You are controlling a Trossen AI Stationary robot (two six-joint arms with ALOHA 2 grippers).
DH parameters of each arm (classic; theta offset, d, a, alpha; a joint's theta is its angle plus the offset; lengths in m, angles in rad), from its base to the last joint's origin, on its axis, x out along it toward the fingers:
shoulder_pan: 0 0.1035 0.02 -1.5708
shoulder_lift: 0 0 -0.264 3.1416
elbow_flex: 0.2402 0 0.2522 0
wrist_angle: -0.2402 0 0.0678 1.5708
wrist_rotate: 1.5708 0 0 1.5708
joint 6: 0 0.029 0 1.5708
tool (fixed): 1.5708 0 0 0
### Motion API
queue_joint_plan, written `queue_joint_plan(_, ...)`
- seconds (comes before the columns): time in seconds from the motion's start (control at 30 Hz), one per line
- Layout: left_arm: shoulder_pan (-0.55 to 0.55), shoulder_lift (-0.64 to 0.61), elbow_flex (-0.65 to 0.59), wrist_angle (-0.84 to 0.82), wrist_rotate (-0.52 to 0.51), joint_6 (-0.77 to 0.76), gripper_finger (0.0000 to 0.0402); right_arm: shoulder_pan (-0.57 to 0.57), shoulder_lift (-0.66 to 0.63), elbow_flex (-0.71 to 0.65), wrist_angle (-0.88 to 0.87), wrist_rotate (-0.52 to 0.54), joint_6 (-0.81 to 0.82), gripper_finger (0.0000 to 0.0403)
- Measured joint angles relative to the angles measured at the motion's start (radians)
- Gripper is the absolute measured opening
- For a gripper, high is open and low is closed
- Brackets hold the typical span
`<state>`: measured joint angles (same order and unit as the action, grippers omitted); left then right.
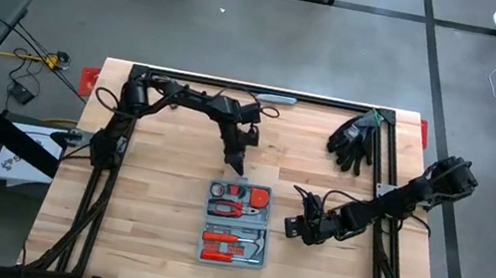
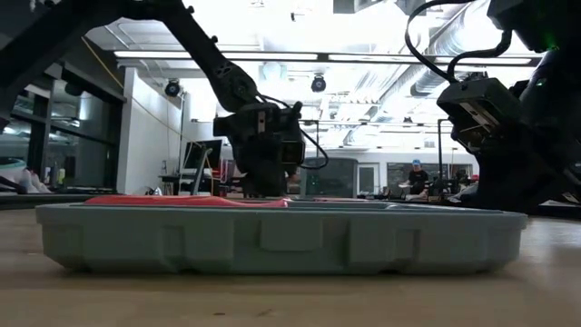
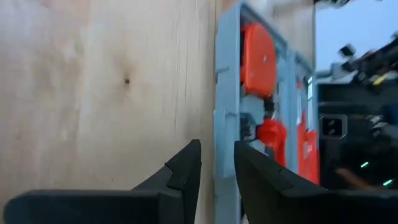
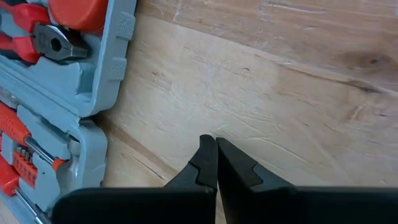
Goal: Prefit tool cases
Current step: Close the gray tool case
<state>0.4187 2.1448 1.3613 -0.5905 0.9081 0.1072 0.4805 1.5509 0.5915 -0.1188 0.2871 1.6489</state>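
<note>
The grey-blue tool case lies open and flat on the middle of the table, both halves up, with red-handled tools in its slots. In the low view its near wall rests on the wood. My left gripper hovers just past the case's far edge, fingers pointing down and a little open. In the left wrist view the case's far rim shows in line with the gap. My right gripper is shut over bare wood right of the case, tips clear of it.
A pair of black gloves lies by the table's far right corner. A black frame runs along the far edge and down both sides. Bare wood lies left of the case, and more right of it beneath my right arm.
</note>
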Motion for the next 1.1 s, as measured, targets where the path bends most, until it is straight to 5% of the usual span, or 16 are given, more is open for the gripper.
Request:
queue_joint_plan(0.43,-0.014,0.036,0.003,0.007,0.109,-0.043,0.0127,0.0,0.0,0.0,-0.005,0.0,0.0,0.0)
queue_joint_plan(1.1,-0.058,0.035,0.002,-0.055,-0.071,0.038,0.0129,-0.002,0.0,0.0,-0.014,-0.001,0.0,0.0)
